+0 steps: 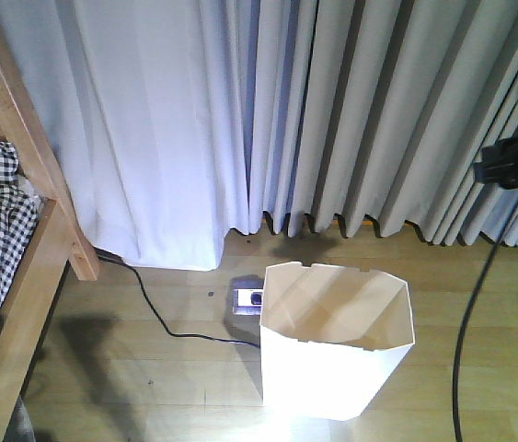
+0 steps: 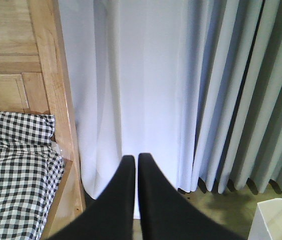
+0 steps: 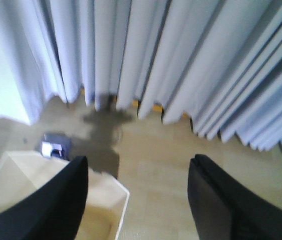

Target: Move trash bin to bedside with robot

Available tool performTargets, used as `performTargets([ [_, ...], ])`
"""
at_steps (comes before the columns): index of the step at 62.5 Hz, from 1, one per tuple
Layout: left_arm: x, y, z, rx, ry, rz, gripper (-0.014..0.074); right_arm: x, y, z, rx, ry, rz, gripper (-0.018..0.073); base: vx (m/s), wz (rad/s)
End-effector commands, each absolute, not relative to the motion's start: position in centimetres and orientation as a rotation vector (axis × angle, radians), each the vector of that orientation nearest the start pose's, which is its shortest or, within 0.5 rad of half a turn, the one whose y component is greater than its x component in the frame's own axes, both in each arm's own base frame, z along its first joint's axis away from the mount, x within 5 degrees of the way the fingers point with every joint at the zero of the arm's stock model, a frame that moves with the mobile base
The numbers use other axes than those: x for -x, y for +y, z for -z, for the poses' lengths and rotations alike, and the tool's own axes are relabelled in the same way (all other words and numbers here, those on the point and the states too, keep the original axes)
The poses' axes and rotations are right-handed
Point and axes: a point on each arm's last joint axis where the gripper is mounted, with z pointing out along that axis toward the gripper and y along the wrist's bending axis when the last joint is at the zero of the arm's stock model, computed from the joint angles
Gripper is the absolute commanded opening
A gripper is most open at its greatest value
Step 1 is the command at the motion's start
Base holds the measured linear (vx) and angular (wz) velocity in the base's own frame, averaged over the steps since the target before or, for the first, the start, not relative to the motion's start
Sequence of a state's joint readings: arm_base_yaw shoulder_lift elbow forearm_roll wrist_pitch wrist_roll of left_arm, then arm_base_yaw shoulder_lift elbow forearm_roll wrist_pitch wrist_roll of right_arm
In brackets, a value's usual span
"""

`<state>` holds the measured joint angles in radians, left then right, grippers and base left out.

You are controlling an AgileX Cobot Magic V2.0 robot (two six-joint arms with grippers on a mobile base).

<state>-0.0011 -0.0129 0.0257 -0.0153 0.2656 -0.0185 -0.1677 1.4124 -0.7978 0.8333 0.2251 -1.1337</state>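
bin on the floor by the curtain, bed off to our left

the curtain fills the back; the bed sits at far left, well apart from the bin, which stands upright on the floor beside a cable and small socket. our left gripper is clenched, empty; our right gripper is spread in the air to the right of the bin.

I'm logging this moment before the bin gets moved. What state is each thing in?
trash bin: upright on the floor, open top, nothing visible inside, not held.
left claw: shut, holding nothing.
right claw: open, in the air to the right of the bin.
bed: checked cover on the mattress.
curtains: drawn, hems at the floor.
black cable: lying loose on the floor.
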Motion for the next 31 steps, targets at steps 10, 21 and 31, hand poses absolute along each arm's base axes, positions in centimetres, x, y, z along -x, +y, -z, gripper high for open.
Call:
performTargets([
  [10,-5.6,-0.1,-18.2,0.030,1.697,0.037,-0.0007,-22.0,-2.6,-29.9,0.129,1.962,0.123,0.0438,0.00,0.00],
  [21,-5.6,-0.1,-18.2,0.030,1.697,0.037,-0.0007,-16.2,-1.2,-30.3,0.078,1.843,0.036,0.0438,0.00,0.00],
  [31,-5.6,-0.1,-18.2,0.030,1.697,0.037,-0.0007,-11.7,0.0,-30.6,0.074,1.698,-0.012,0.0438,0.00,0.00],
])
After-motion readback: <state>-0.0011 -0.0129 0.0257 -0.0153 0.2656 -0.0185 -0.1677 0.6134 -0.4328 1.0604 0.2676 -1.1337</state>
